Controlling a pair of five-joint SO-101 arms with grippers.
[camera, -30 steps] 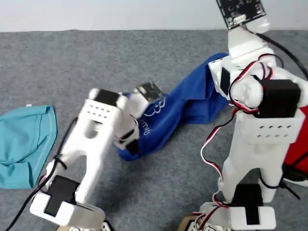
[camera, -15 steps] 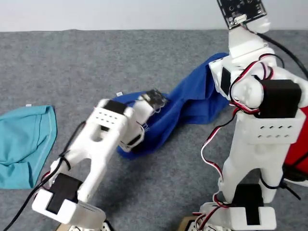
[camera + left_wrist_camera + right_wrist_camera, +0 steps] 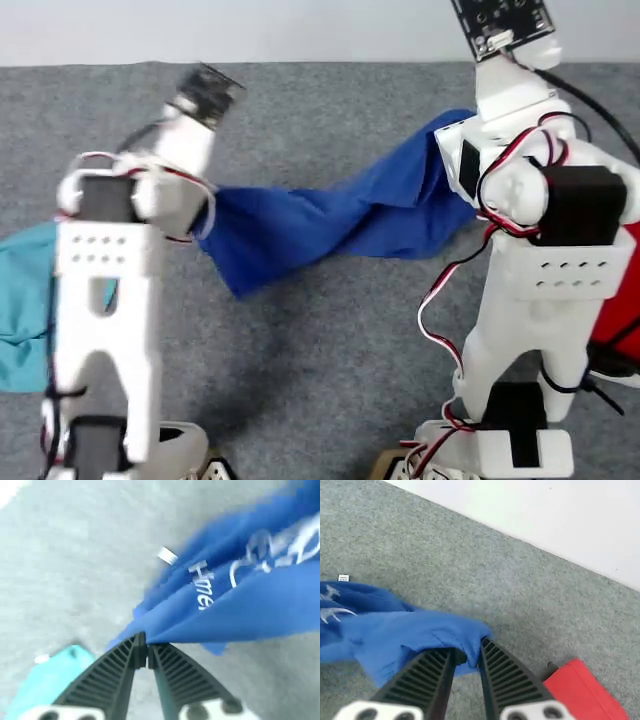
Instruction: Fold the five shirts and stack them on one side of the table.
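Two ends of the blue shirt (image 3: pixel 330 220) sat pinched in closed claws, the right gripper (image 3: pixel 467 652) staying put while the left gripper (image 3: pixel 141 641) had swung left, stretching it across mid-table, seemingly for flattening.

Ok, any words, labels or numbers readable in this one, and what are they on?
White lettering on the blue shirt: too blurred to read.
White tag at the blue shirt's edge: too small to read.
White label on the teal shirt: too small to read.
No other text is legible.
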